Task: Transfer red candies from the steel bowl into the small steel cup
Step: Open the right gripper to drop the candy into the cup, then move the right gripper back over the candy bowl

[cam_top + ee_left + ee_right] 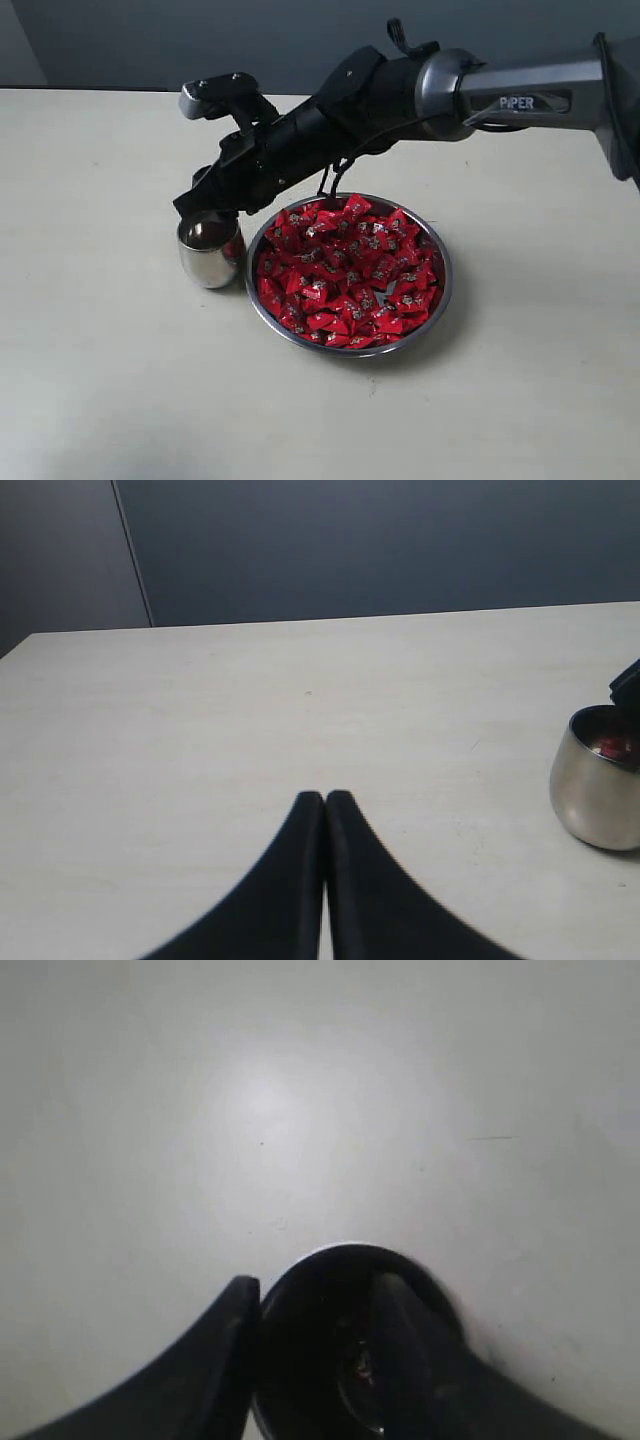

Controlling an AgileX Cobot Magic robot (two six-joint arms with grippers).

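Exterior, right hand: hangs directly over the small steel cup, its arm stretched across the far rim of the steel bowl. It looks like a drop position. Its spread cannot be told from this angle.
Exterior, steel bowl: sits mid-bench, heaped almost to the rim with red candies.
Exterior, small steel cup: stands upright just beside the bowl, on the side toward the bench's left edge, its contents lost in shadow.
Left wrist, left hand: fingers pressed together and empty, raised over bare bench well apart from the cup, apparently parked out of the way.
Left wrist, cup: at least one red candy shows inside, under the right hand's dark tip.
Right wrist, right hand: fingers partly open over the cup's mouth, nothing between them.
Right wrist, cup: dark interior with a faint glint, too dim to name.
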